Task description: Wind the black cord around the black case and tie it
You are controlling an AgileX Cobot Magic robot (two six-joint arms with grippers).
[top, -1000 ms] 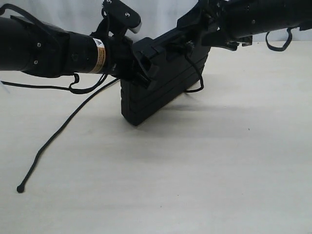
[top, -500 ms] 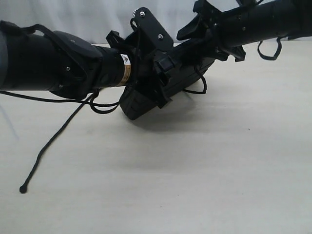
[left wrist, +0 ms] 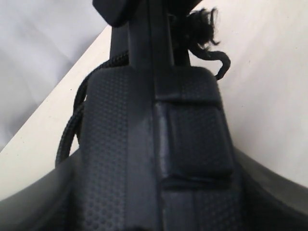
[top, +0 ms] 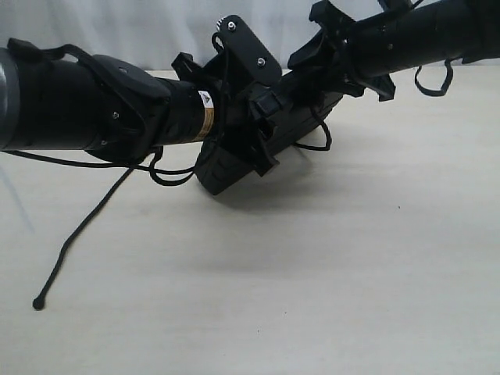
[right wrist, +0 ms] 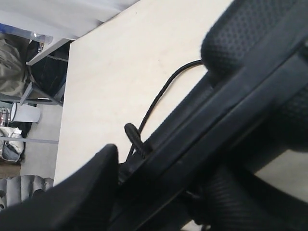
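- The left arm [top: 78, 105] swings in front of the black case [top: 223, 170], with the left end effector [top: 262, 133] rolled over.
- The case tips lower toward the surface [top: 351, 273].
- The right end effector [top: 324, 56] narrows onto the case's upper edge.
- The black cord [top: 78, 230] tail creeps slightly right.

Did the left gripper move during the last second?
Yes. The left gripper shifted rightward, closer to the small dark speck on the table.

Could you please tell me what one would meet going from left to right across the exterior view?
Knotted free end of the black cord → black case → cable loop hanging from the right arm.
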